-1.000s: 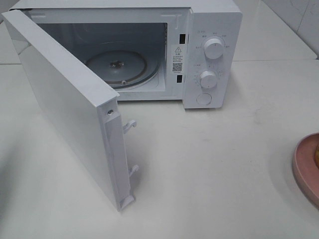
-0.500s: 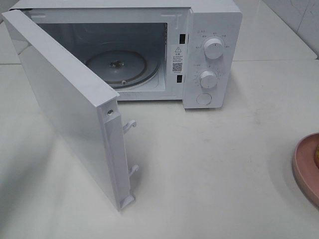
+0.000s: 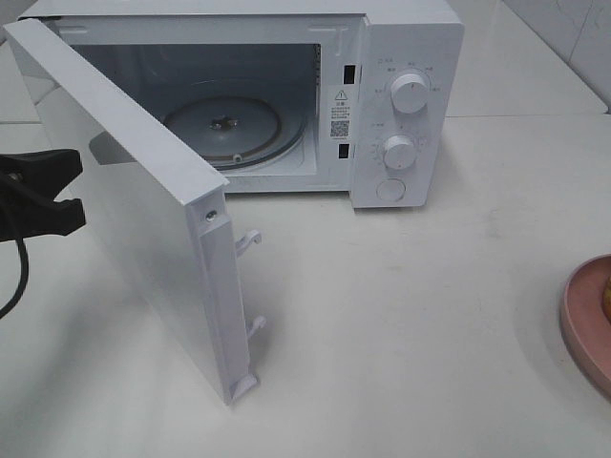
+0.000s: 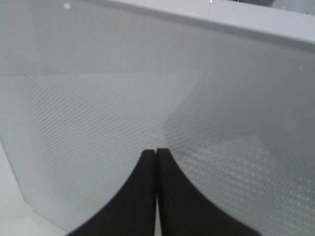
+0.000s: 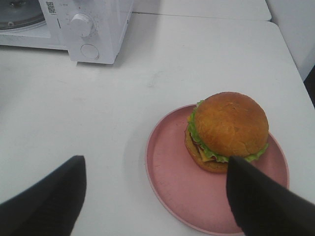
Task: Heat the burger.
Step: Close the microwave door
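Note:
The burger (image 5: pixel 229 128), with a golden-brown bun and green lettuce, sits on a round pink plate (image 5: pixel 167 172) on the white table. My right gripper (image 5: pixel 155 162) is open and empty, and hangs above the plate's near side, short of the burger. In the high view only the plate's edge (image 3: pixel 584 324) and a sliver of the burger (image 3: pixel 606 298) show at the far right. The white microwave (image 3: pixel 401 95) stands at the back with its door (image 3: pixel 134 219) swung wide open and its glass turntable (image 3: pixel 224 124) bare. My left gripper (image 3: pixel 76 191) is shut and empty, close to the door's outer face (image 4: pixel 123 88).
The open door juts out toward the table's front left, with latch hooks (image 3: pixel 250 240) on its free edge. The microwave has two knobs (image 3: pixel 410 93) and a button on its right panel. A tiled wall rises at the back right.
My left gripper has come into the high view from the left edge and now sits beside the door's outer face. The microwave, door and plate have not moved.

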Available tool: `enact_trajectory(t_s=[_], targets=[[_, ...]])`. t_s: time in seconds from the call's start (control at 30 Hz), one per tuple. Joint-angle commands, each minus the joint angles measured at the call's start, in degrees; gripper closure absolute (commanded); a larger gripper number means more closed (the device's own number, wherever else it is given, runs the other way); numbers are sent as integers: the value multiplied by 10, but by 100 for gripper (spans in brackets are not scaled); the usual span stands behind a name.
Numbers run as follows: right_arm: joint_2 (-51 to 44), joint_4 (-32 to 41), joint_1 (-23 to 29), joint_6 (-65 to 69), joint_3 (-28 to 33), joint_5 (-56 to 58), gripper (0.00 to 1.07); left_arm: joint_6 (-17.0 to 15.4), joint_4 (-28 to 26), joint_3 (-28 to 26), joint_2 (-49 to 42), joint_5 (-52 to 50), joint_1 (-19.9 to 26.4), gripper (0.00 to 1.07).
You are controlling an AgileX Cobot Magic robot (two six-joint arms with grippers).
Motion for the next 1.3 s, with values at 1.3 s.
enact_trajectory(t_s=[1.3], targets=[[-17,1,-3,-7,1,-6,31,174,-341,-371,268,60,-233,107]])
